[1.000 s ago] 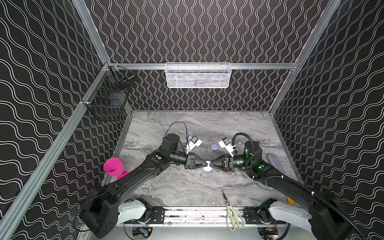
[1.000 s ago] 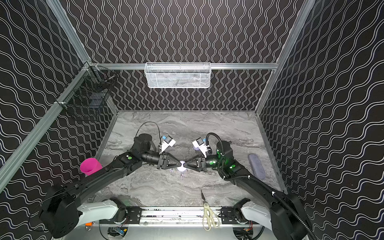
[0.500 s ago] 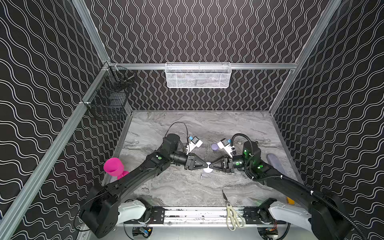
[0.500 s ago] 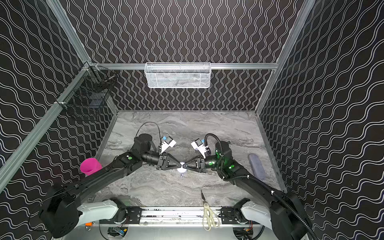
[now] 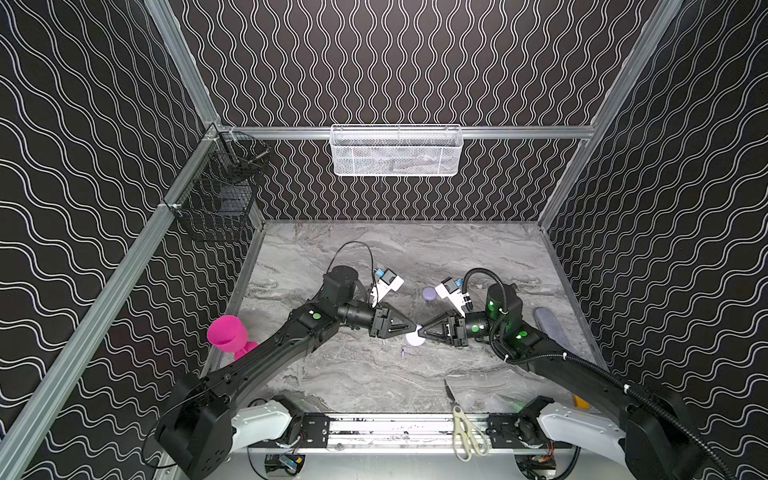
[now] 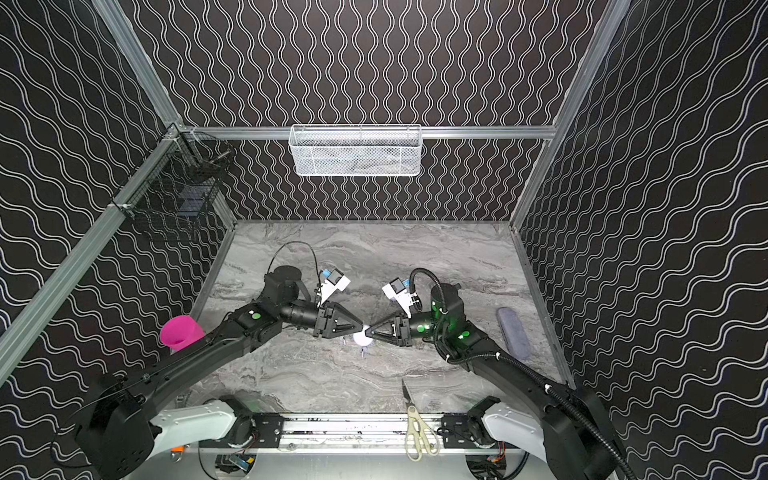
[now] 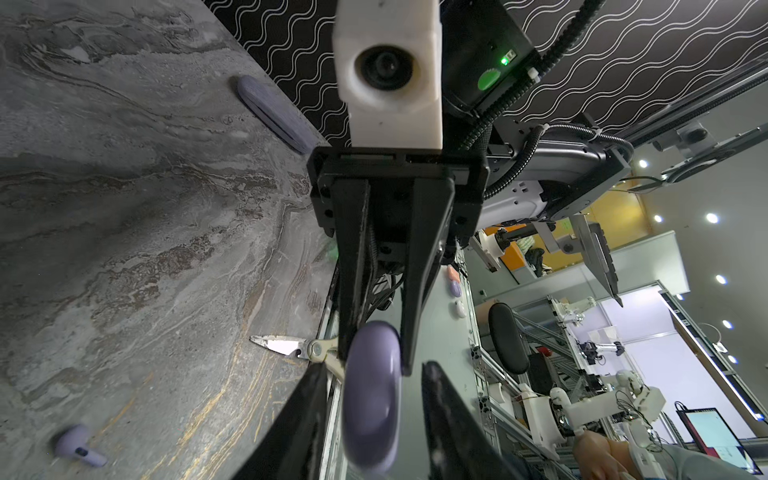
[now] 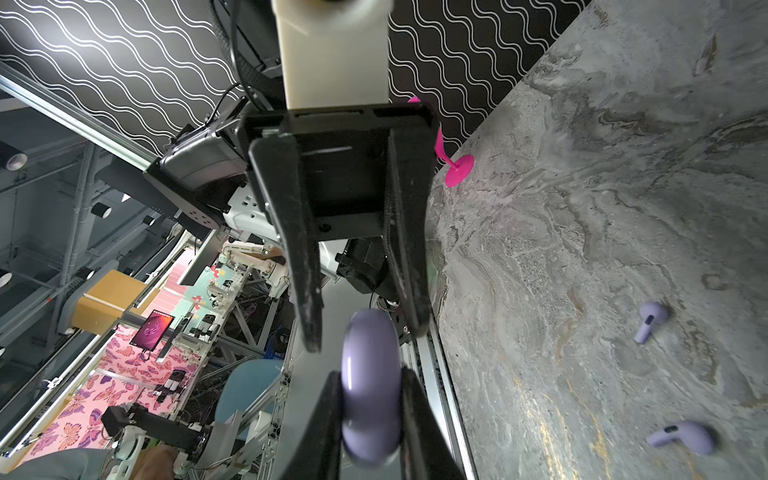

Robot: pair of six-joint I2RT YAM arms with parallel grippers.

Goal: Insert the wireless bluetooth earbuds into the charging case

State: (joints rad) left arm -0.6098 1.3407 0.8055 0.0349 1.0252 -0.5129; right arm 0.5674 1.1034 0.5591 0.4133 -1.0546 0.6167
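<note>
Above the grey marbled tabletop, the two arms meet nose to nose around the round, glossy lavender plastic charging case, which hangs in the air on edge with its lid apparently closed. The right tool is clamped tight across the case's broad faces and carries it alone. The left tool stands partly open, its black fingers on either side of the case with clear gaps, holding nothing. Two small lavender plastic earbuds with short stems lie loose on the tabletop near the meeting point, apart from each other; any others cannot be made out. The step in hand looks like a handover of the case to the right arm. To do it well, the left tool should widen a touch more and back straight out along its own axis. That way neither finger brushes the slippery rounded shell and twists it in the right tool's narrow pinch. The right arm should hold motionless until the left is clear, then carry the case low, since a drop could land on the earbuds.
</note>
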